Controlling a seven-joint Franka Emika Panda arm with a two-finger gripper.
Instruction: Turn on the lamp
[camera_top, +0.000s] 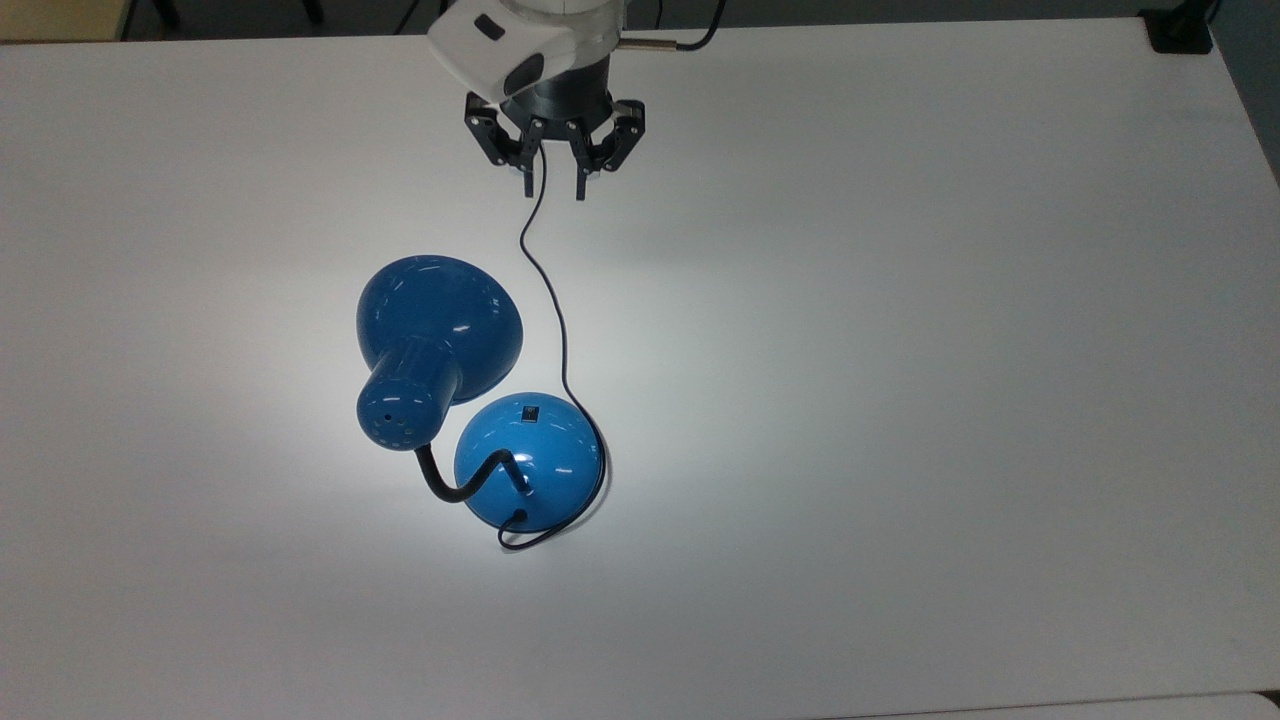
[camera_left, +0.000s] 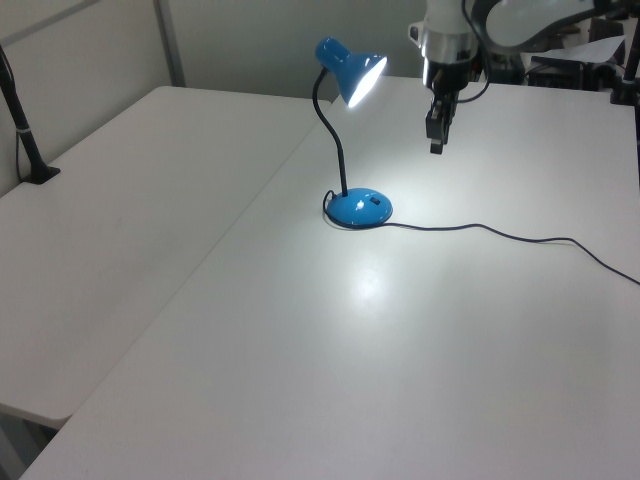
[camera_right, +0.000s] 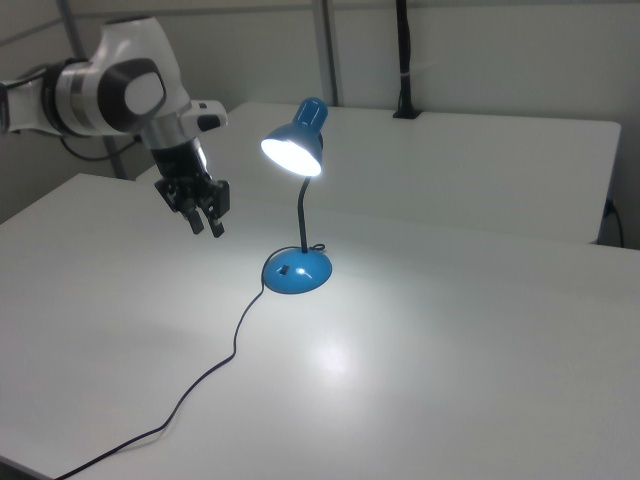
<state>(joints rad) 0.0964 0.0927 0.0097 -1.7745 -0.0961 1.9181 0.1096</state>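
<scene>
Three fixed cameras, one scene

Top view looks straight down; left and right views look obliquely from opposite sides, all sharing the lamp (camera_top: 528, 460) on the table (camera_top: 900, 300).
</scene>
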